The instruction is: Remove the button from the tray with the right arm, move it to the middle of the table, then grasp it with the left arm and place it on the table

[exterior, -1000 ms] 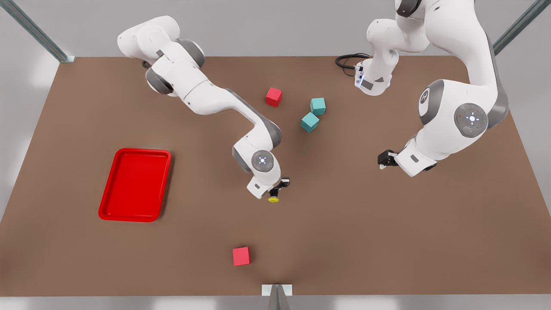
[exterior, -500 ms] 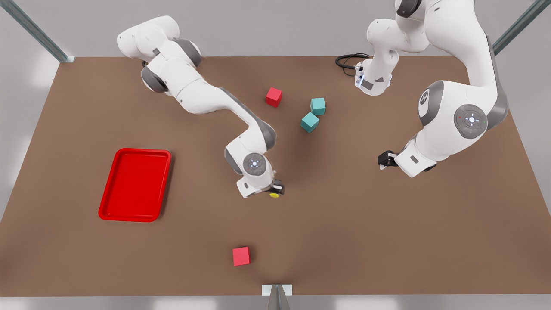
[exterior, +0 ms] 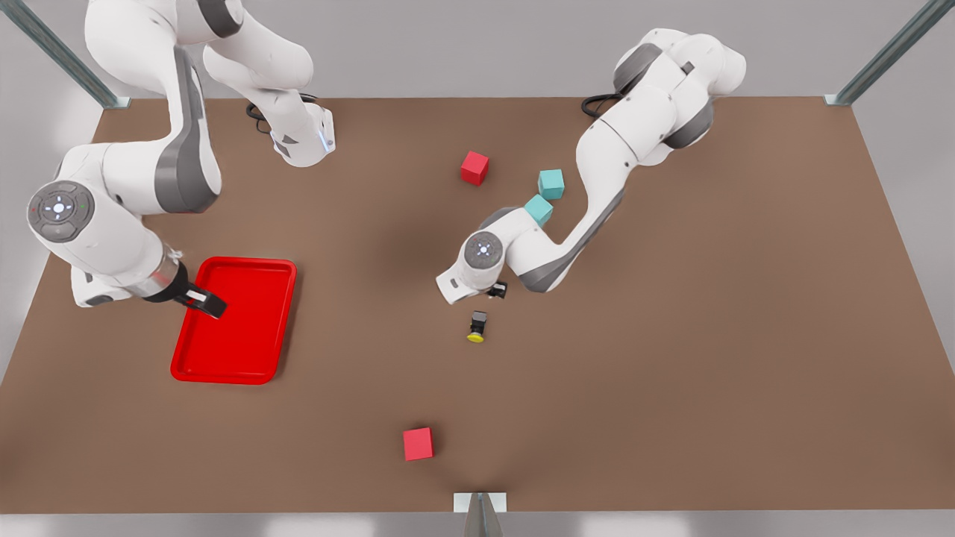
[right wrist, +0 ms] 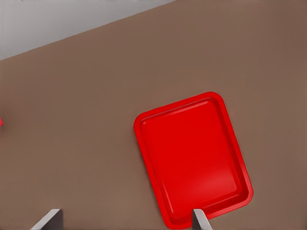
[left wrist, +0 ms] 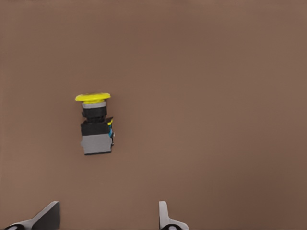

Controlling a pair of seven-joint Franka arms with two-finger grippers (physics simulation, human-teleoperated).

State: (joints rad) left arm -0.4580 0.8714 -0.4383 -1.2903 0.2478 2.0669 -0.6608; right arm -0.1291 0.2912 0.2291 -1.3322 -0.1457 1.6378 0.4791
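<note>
The tray [exterior: 235, 321] is lying on the table [exterior: 671, 373] at the front view's left, and nothing is being carried in it; its bare red floor is also being shown from above in the right wrist view [right wrist: 192, 155]. The right hand [exterior: 203, 300] is being held over the tray, its fingers [right wrist: 48, 219] spread wide apart with nothing gripped between them, and only their tips are being caught at the edge of the right wrist view. The button [exterior: 477, 327] is lying tipped on its side on the bare table near the middle, well apart from the tray, its yellow cap pointing toward the front view's bottom edge. The left hand [exterior: 498, 289] is being held just above and beside the button without touching it; in the front view it is largely being hidden behind the left arm's [exterior: 597, 186] wrist. In the left wrist view the button [left wrist: 96, 125] is being seen lying ahead of the widely parted fingertips [left wrist: 165, 218], which are gripping nothing and are being cut off at the picture's edge. One teal cube [exterior: 538, 209] is being partly covered by the left arm, beside a second teal cube [exterior: 551, 183]. A red cube [exterior: 474, 167] is lying farther back and another [exterior: 418, 444] near the front edge.
</note>
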